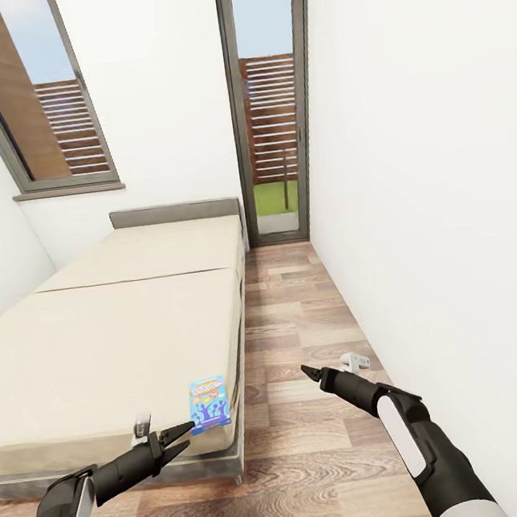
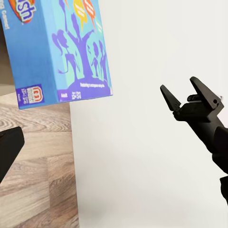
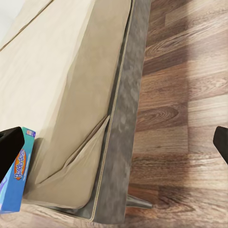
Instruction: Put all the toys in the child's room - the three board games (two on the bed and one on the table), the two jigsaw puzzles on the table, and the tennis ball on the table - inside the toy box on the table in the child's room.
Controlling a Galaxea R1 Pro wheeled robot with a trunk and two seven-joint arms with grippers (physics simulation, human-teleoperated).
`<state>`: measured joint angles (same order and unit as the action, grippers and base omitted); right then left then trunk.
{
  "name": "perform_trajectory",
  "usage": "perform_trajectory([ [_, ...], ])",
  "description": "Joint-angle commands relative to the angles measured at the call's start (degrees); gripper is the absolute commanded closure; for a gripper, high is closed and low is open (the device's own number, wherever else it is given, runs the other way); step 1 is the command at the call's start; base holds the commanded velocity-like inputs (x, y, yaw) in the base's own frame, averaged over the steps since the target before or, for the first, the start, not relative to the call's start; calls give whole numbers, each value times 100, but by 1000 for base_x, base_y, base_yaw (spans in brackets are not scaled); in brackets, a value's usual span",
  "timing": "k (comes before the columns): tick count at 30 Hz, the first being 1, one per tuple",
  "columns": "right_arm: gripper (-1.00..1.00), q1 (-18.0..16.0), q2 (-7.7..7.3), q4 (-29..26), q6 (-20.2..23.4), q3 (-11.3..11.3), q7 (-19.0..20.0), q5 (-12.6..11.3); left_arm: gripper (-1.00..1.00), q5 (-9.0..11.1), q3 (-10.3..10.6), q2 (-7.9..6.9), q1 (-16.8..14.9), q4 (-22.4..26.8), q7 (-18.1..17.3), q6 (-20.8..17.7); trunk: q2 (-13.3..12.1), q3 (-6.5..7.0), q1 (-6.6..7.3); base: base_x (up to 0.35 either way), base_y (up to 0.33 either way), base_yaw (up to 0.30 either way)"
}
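A blue board game with cartoon figures lies flat on the near right corner of the bed, a wide beige mattress on a dark grey frame. My left gripper is open, just short of the box's near edge and level with the mattress side. The box looms close in the left wrist view. My right gripper hangs open over the floor to the right of the bed, and its spread fingers show there too. The right wrist view looks down on the box and the bed corner.
A strip of wood-plank floor runs between the bed and the white right wall to a tall glass door. A window is above the bed's left side. A small white fitting sits on my right wrist.
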<state>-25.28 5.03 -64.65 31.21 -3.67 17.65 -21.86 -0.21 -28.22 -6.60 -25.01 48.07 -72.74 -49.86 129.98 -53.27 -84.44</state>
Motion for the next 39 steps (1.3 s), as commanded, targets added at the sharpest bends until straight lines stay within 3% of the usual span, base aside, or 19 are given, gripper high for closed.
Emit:
perform_trajectory([
  [1,-100,-3,7,-4,43,-21,19,-21,-100,-4,-8,1,-4,0,-21,-61,2,-5,1,0,0,0],
  [16,-100,-3,7,-4,43,-20,19,-21,-100,-6,-8,1,-4,0,-12,-67,2,-5,1,0,0,0],
  [23,-100,-3,7,-4,43,-20,19,-21,-100,-6,-10,1,-4,0,7,-68,283,-131,-153,0,0,0],
  [29,-100,-3,7,-4,43,-20,19,-21,-100,-9,-16,1,-4,-1,13,-68,283,-131,-153,0,0,0],
  [39,-100,-3,7,-4,43,-20,19,-21,-100,-6,-17,1,-4,0,14,-61,644,-293,-350,0,0,0],
])
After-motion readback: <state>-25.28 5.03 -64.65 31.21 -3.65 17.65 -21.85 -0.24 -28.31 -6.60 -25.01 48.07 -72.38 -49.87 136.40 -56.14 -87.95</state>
